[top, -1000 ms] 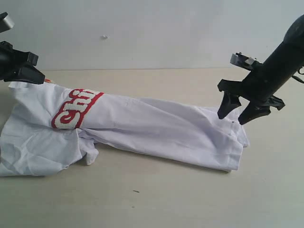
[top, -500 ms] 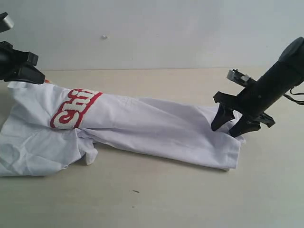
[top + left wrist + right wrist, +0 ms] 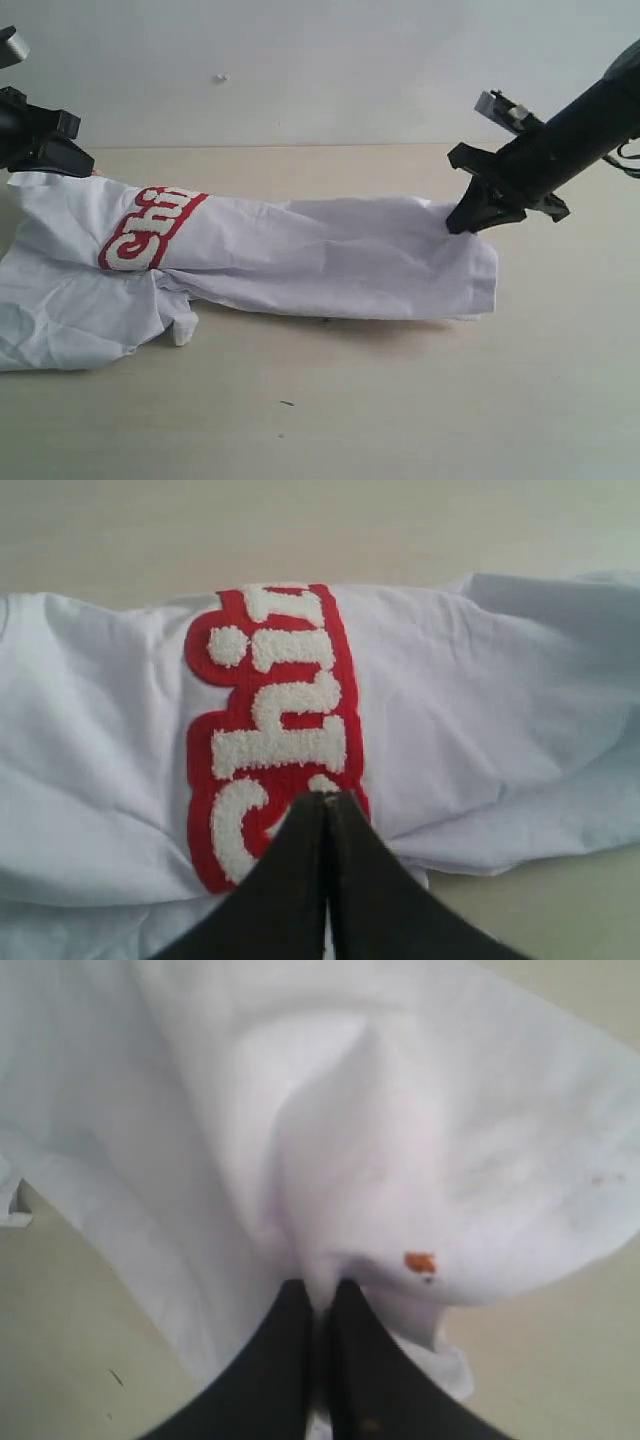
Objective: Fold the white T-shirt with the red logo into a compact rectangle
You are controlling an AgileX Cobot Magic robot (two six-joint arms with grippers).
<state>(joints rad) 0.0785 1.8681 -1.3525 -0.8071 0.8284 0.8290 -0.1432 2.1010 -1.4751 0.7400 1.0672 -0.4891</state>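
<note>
The white T-shirt (image 3: 320, 265) lies stretched across the table, partly folded lengthwise. The red logo (image 3: 150, 230) runs slanted over its left part and shows close up in the left wrist view (image 3: 265, 730). My left gripper (image 3: 85, 165) is at the far left with its jaws together (image 3: 325, 798), holding up the shirt's left end. My right gripper (image 3: 458, 225) is shut on the shirt's right end, which is raised off the table. In the right wrist view, white cloth (image 3: 400, 1110) is pinched between the right gripper's (image 3: 320, 1295) black fingers, near a small orange mark (image 3: 420, 1261).
The beige table (image 3: 400, 400) extends in front of the shirt and to its right. A pale wall (image 3: 300, 70) stands behind the table. A loose sleeve and crumpled cloth (image 3: 60, 320) lie at the front left.
The right gripper came down on the shirt's right end, closed on it and lifted it, so that end now hangs off the table. The left gripper has stayed put.
</note>
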